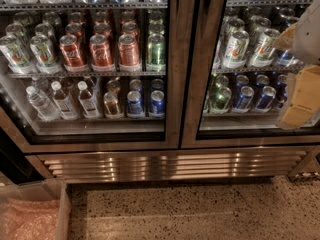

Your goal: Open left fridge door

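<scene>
The fridge (170, 165) fills the upper part of the camera view, a two-door steel cooler with a louvred base grille. The left fridge door (175, 84) is a glass pane in a steel frame, with red cola cans (101, 50) and clear water bottles (42, 103) behind it. Its right stile lies beside the right door's (200, 94) stile at the centre, and it looks closed. My gripper (300, 99), white and yellow, hangs at the far right edge in front of the right door's glass, well away from the left door. It is cut off by the edge.
A clear plastic bin (62, 209) with pinkish wrap stands on the floor at the bottom left, below the left door. Speckled terrazzo floor (190, 214) runs along the front of the fridge. A dark gap (10, 159) shows left of the fridge.
</scene>
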